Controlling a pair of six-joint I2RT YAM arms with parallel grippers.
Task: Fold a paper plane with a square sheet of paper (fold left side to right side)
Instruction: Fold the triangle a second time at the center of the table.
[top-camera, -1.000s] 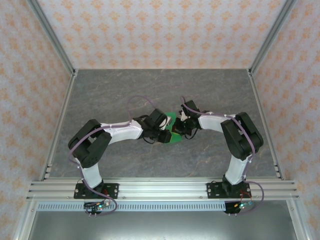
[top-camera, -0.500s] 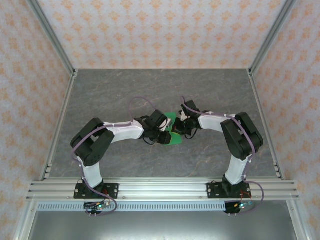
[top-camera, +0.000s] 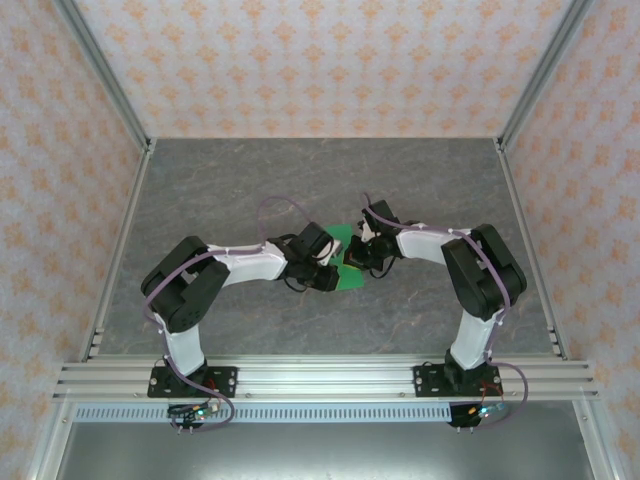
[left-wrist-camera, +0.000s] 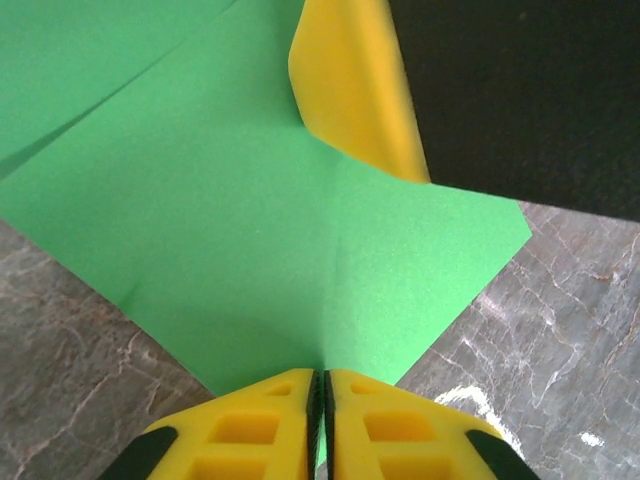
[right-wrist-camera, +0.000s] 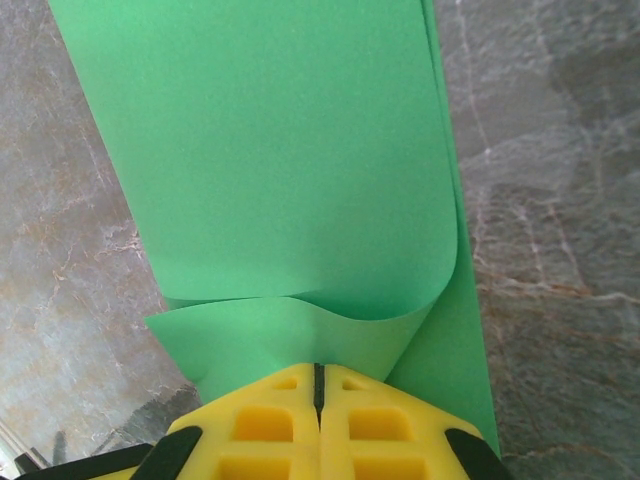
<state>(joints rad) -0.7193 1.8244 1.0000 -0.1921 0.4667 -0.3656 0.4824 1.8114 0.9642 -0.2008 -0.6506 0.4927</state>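
Yellow fingers (left-wrist-camera: 250, 430) of the left gripper (left-wrist-camera: 320, 385) are closing, and a pointed end of the square sheet of paper (left-wrist-camera: 250, 220) is between them. Ahead of these tips the green sheet is spread above the grey marbled table (left-wrist-camera: 60, 340), with a faint crease running away from the tips. Farther ahead, 1 yellow finger of the right gripper (right-wrist-camera: 319, 375) is seen over the sheet's far part. The right gripper is fully closed, with the sheet's edge clamped. Ahead of its tips, 1 layer is curled over another. From above, the sheet lies between the 2 grippers.
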